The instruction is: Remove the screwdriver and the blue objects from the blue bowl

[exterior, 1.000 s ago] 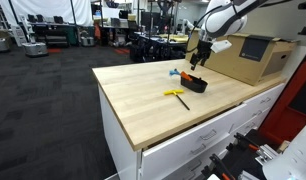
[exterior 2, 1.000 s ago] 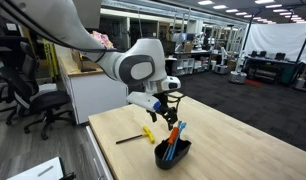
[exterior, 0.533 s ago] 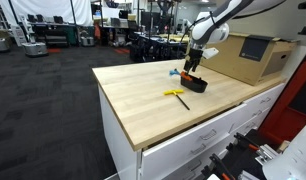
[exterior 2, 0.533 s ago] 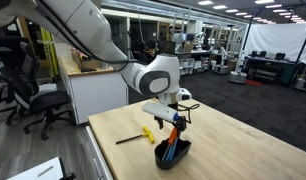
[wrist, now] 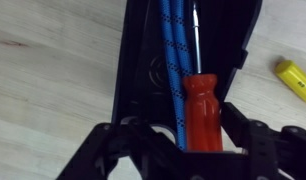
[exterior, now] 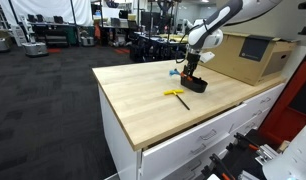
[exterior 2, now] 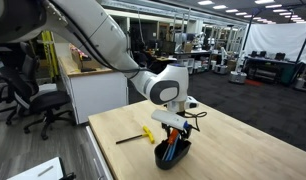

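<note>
The dark blue bowl (exterior: 196,86) stands on the wooden table near the cardboard box; it also shows in an exterior view (exterior 2: 174,157) and in the wrist view (wrist: 139,60). In it lie the screwdriver, with an orange-red handle (wrist: 204,108), and two light-blue slim pieces (wrist: 175,45) side by side. My gripper (wrist: 183,125) is down at the bowl, open, its fingers on either side of the orange-red handle and the blue pieces. In both exterior views the gripper (exterior: 193,72) (exterior 2: 174,136) is right over the bowl and hides only part of its contents.
A yellow-handled tool with a dark shaft (exterior: 176,96) (exterior 2: 146,133) lies on the table beside the bowl; its handle end shows in the wrist view (wrist: 295,82). A large cardboard box (exterior: 248,58) stands behind the bowl. The table edge (exterior: 143,140) is near.
My gripper has moved over and down onto the bowl, and its fingers now straddle the screwdriver handle. The bowl and the yellow tool have not moved.
</note>
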{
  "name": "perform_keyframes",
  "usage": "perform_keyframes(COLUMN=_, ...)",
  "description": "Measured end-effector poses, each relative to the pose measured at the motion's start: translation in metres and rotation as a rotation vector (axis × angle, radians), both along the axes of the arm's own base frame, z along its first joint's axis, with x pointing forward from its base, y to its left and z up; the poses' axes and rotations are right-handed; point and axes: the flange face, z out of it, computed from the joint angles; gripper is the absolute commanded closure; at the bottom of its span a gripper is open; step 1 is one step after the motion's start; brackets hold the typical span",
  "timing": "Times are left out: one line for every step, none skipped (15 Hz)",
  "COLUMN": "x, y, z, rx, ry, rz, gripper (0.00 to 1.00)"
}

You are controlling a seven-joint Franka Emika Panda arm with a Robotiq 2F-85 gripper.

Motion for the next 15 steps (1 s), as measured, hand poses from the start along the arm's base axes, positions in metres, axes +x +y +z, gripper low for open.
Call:
perform_keyframes(x=0.002, y=0.0, z=0.0, rx=0.002, ry=-0.001, rz=0.002, gripper=0.61)
perform_keyframes(x=0.004, y=-0.001, z=0.002, rx=0.002, ry=-0.003, rz=0.003, gripper=0.69)
perform_keyframes(x=0.005, y=0.0, z=0.003, rx=0.003, ry=-0.004, rz=0.003, gripper=0.75)
perform_keyframes(x=0.007, y=0.0, z=0.003, rx=0.003, ry=-0.004, rz=0.004, gripper=0.83)
perform_keyframes(x=0.008, y=0.001, z=0.004, rx=0.003, ry=-0.004, rz=0.006, gripper=0.88)
perform_keyframes(x=0.008, y=0.001, z=0.005, rx=0.003, ry=-0.006, rz=0.007, gripper=0.92)
perform_keyframes(x=0.009, y=0.001, z=0.005, rx=0.003, ry=-0.005, rz=0.008, gripper=0.92)
perform_keyframes(x=0.009, y=0.001, z=0.005, rx=0.003, ry=-0.003, rz=0.008, gripper=0.92)
perform_keyframes(x=0.009, y=0.002, z=0.005, rx=0.003, ry=-0.002, rz=0.008, gripper=0.92)
perform_keyframes(x=0.009, y=0.002, z=0.005, rx=0.003, ry=-0.002, rz=0.007, gripper=0.92)
perform_keyframes(x=0.009, y=0.001, z=0.005, rx=0.003, ry=-0.003, rz=0.003, gripper=0.92)
perform_keyframes(x=0.009, y=0.001, z=0.006, rx=0.003, ry=-0.004, rz=-0.006, gripper=0.92)
perform_keyframes(x=0.01, y=0.001, z=0.008, rx=0.002, ry=-0.008, rz=-0.015, gripper=0.92)
perform_keyframes(x=0.01, y=0.001, z=0.012, rx=0.001, ry=-0.016, rz=-0.027, gripper=0.92)
perform_keyframes(x=0.009, y=0.001, z=0.02, rx=0.0, ry=-0.03, rz=-0.04, gripper=0.92)
